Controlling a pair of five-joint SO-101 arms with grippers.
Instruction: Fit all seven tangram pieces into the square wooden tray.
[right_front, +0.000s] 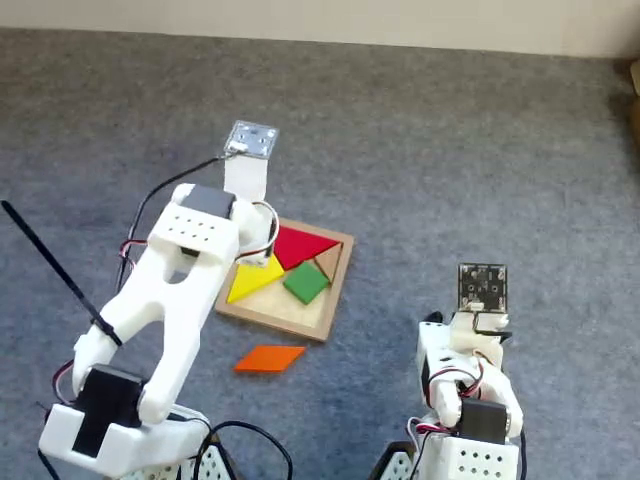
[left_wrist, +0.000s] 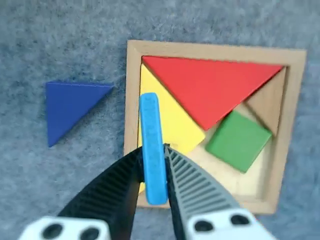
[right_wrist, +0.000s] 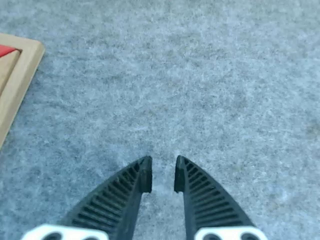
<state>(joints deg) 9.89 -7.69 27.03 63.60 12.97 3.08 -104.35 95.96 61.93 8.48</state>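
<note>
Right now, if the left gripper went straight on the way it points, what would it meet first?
Probably the yellow triangle in the wooden tray; the blue piece in the left gripper hangs over it, depth unclear.

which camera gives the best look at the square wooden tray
Left wrist view: the square wooden tray shows almost whole, straight from above. In the high view the left arm covers part of it; the right wrist view catches one corner.
</note>
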